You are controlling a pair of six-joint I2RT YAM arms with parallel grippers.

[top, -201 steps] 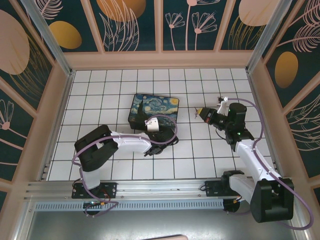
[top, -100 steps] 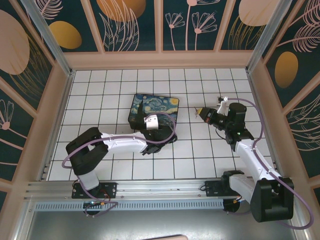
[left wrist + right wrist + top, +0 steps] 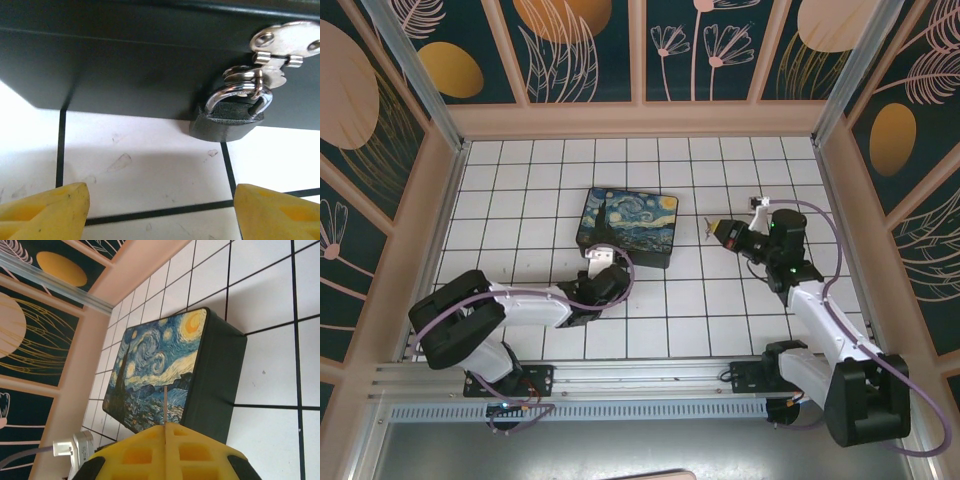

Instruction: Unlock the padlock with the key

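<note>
At the near wall of the box [image 3: 125, 60], the padlock [image 3: 227, 120] was hung on the hasp [image 3: 285, 42].
The left gripper [image 3: 160, 210] was held open before it; the key [image 3: 165, 405] was clamped in the closed right gripper [image 3: 165, 429].

The left arm [image 3: 525, 300] stretched low and forward, the left gripper [image 3: 161, 207] spread wide. The right arm [image 3: 825, 320] stood bent, the right gripper [image 3: 165, 432] pinched tight on the key [image 3: 165, 405].
</note>
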